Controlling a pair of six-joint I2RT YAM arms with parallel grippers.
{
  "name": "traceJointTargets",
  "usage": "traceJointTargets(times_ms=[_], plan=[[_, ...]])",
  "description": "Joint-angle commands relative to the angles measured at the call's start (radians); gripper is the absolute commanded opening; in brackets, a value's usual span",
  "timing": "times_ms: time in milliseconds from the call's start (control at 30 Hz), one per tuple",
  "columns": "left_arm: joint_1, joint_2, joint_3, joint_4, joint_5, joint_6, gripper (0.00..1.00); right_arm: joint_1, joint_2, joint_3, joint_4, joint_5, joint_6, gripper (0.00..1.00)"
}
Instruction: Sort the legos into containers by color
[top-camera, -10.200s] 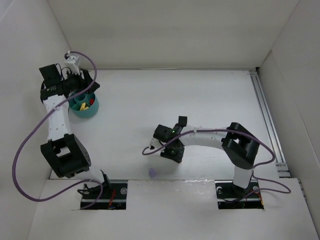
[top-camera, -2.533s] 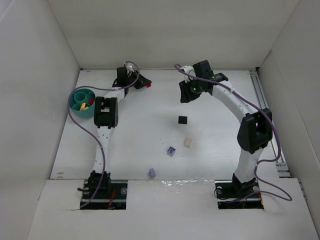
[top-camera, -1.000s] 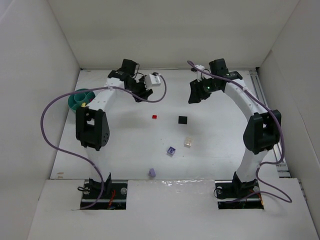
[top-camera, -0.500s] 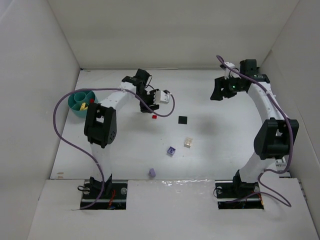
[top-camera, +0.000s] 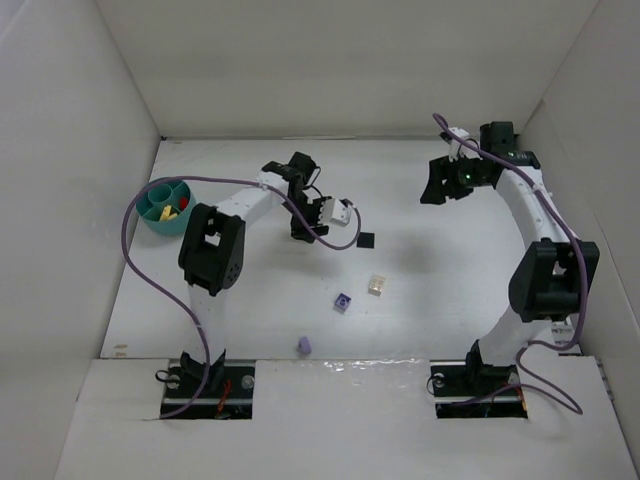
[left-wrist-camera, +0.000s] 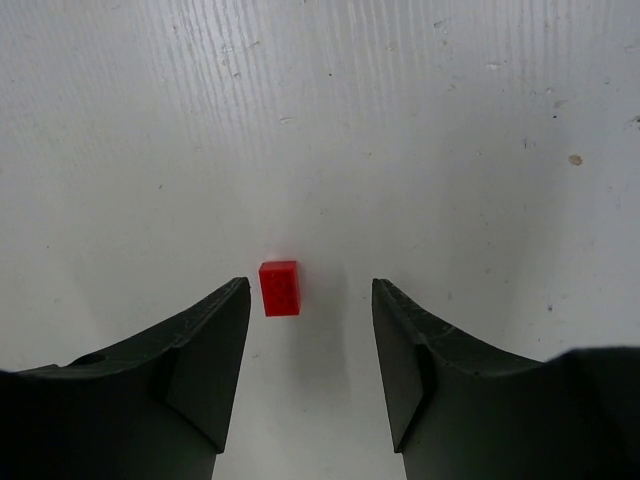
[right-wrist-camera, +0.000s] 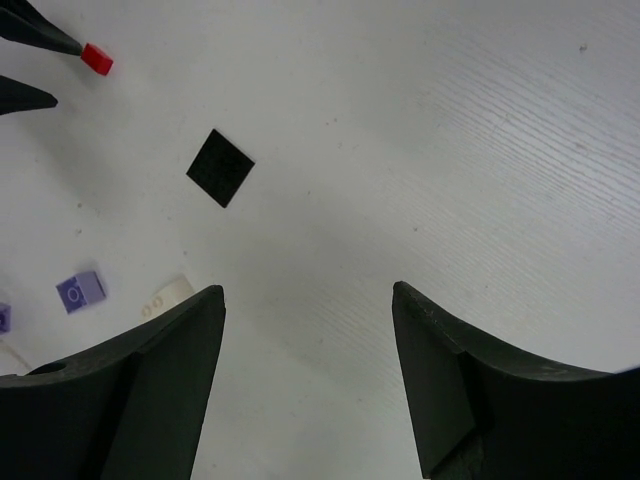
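Your red brick (left-wrist-camera: 279, 288) lies flat on the table (top-camera: 250, 290), just left of the black square plate (top-camera: 366, 240), on that plate's bowl-facing side. In the left wrist view it sits between the two fingers of your left gripper (left-wrist-camera: 310, 290), nearer the left-hand finger (left-wrist-camera: 215, 345) in that picture, with white table showing on both sides of it. The jaws are spread and grasp nothing. In the top view the gripper's own body hides the brick.

On the plate's near side, close by, you have the cream brick (top-camera: 377, 284). The lilac brick (top-camera: 343, 301) is just beyond that, nearer the arm bases and a little left. A second lilac brick (top-camera: 304, 345) lies further from the plate still, close to the table's near edge.

The teal bowl (top-camera: 165, 227) stands well left of the plate, by the left wall. Yellow pieces (top-camera: 168, 212) and a red piece (top-camera: 183, 203) lie in its compartments; which compartment each occupies is too small to tell.

Your right gripper (right-wrist-camera: 310, 295) is right of the plate and further back, well apart from it. Its jaws are spread wide with only bare table between them.
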Motion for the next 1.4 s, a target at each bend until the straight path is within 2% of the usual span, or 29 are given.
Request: traceJointTargets(times_ms=[0,400,667,833,967,1167,1367], plan=[[-0.003,0.023,-0.016,-0.001,0.035,-0.005,0.49,-0.008,-0.054,0.000,-0.011,-0.034,-0.006,0.73],[-0.003,0.096,0.066,0.007,0.004,-0.025,0.49,-0.026,-0.045,0.009,-0.041,-0.063,-0.006,0.73],[-0.003,0.086,0.067,0.005,0.004,-0.025,0.47,-0.044,0.010,0.048,-0.062,-0.082,-0.006,0.72],[0.045,0.072,0.077,-0.039,-0.005,-0.025,0.51,-0.054,0.019,0.068,-0.082,-0.091,-0.025,0.72],[0.054,0.052,0.034,-0.059,-0.014,-0.016,0.51,-0.054,0.019,0.068,-0.082,-0.100,-0.025,0.72],[0.054,0.043,0.001,-0.059,-0.023,0.006,0.57,-0.054,0.047,0.097,-0.091,-0.109,-0.025,0.72],[0.054,0.033,-0.045,-0.050,-0.034,0.026,0.54,-0.054,0.047,0.106,-0.100,-0.109,-0.036,0.72]])
